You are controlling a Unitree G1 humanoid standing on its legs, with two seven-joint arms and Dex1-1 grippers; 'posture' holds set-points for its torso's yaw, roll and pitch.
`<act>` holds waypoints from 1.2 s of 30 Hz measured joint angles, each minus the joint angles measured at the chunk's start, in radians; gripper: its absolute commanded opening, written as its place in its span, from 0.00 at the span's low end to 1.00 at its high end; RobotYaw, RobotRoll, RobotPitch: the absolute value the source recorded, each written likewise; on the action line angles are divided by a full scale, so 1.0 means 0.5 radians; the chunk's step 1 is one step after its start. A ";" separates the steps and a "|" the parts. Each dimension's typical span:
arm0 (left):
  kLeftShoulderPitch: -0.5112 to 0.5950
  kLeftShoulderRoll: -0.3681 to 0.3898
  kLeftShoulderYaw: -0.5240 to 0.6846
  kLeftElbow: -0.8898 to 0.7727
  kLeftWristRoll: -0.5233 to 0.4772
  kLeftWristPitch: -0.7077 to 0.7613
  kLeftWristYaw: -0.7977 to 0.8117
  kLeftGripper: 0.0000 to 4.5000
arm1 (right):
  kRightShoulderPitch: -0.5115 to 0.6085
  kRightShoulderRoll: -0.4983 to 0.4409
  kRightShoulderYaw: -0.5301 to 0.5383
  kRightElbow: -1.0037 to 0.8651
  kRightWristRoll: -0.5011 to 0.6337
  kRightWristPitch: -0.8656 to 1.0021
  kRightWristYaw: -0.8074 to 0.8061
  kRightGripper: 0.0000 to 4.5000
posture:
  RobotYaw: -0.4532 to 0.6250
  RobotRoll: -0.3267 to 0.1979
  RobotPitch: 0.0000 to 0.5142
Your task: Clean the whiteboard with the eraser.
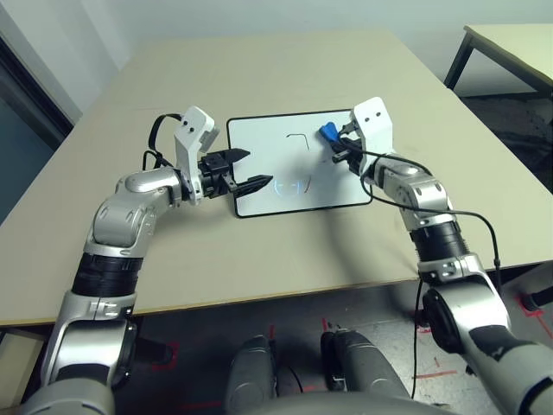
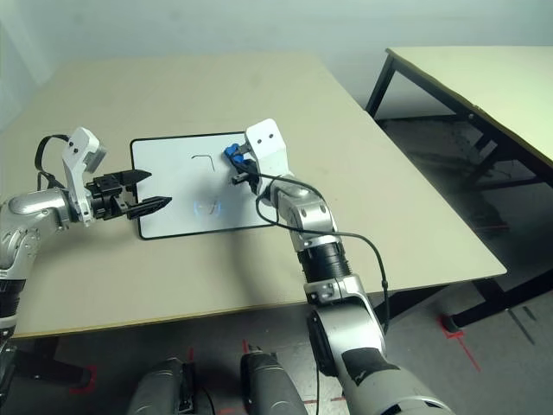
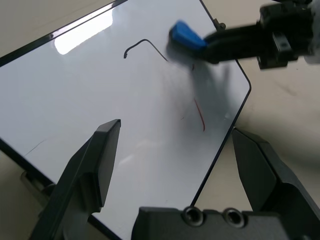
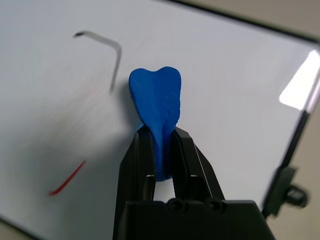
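Whiteboard (image 1: 298,173) lies flat on the beige counter (image 1: 285,69) in the head views, long side across, between the two arms. Left pincer (image 1: 244,169) sits over the board's left edge, fingers spread, nothing between them. Right pincer (image 1: 333,143) is over the board's upper right area with the eraser (image 1: 328,133) clamped between its fingers. Left wrist view: black hooked line (image 3: 145,46) and thin red stroke (image 3: 200,114) on the board, blue eraser just beside the hooked line's end. Right wrist view: eraser squeezed and bulging above the closed fingertips, same hooked line and red stroke to one side.
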 measured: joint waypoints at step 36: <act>0.002 0.016 0.004 -0.063 -0.032 0.046 0.022 1.00 | -0.302 0.072 -0.064 0.343 -0.005 -0.150 -0.086 0.09 | 0.40 0.62 0.23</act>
